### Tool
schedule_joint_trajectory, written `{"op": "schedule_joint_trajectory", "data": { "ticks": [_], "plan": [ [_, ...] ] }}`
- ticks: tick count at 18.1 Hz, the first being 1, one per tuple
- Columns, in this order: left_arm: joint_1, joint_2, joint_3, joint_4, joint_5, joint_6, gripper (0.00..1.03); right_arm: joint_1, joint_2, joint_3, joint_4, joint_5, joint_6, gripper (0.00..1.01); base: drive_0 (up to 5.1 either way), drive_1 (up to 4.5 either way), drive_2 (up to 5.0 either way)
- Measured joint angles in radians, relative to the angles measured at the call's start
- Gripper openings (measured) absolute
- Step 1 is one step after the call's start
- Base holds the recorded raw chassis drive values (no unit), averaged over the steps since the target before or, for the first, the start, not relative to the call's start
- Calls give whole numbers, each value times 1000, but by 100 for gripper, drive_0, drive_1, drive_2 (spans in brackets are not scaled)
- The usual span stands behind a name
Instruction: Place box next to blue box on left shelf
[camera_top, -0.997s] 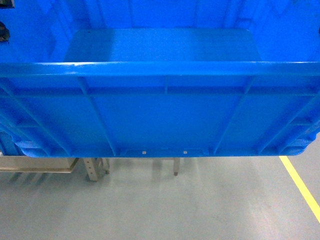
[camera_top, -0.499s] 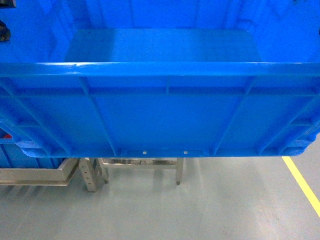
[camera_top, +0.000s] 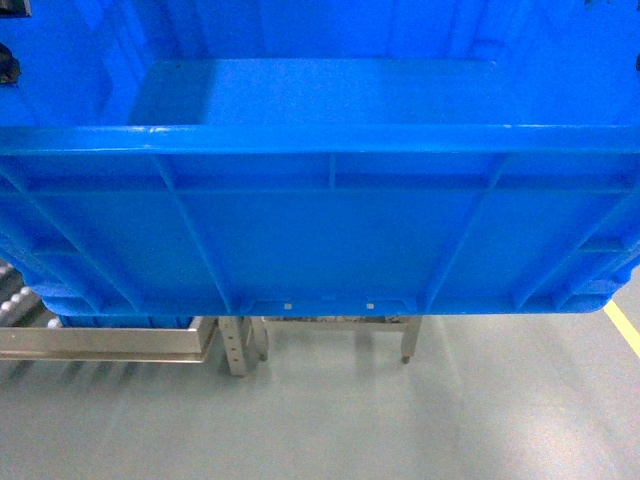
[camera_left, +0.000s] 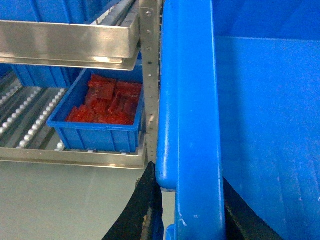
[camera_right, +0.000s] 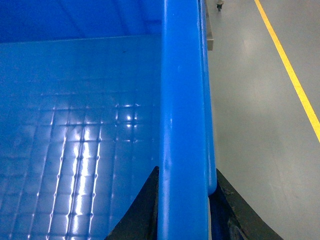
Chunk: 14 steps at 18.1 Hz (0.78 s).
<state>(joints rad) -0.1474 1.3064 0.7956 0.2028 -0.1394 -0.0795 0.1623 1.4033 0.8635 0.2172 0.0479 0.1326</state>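
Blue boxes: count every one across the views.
3 at least: the box carried in front, a small bin on the shelf's lower level, another bin above. More may be hidden.

The box (camera_top: 320, 230) fills the way ahead; left shelf (camera_left: 70, 37) rails crowd its left side.

The left gripper (camera_left: 187, 205) clamps a rim of the box (camera_left: 260, 125), one dark finger on each side. The right gripper (camera_right: 184, 202) grips the opposite rim likewise.
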Motion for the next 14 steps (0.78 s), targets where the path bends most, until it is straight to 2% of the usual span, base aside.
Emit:
{"op": "schedule_joint_trajectory", "data": {
  "ticks": [9,14],
  "plan": [
    [0,0,0,0,-2,0,17,1,0,0,0,0,0,21,-490,142,334],
    [0,0,0,0,0,-2,17,1,-4,0,1,0,0,21,-496,241,241]
  ]
}}
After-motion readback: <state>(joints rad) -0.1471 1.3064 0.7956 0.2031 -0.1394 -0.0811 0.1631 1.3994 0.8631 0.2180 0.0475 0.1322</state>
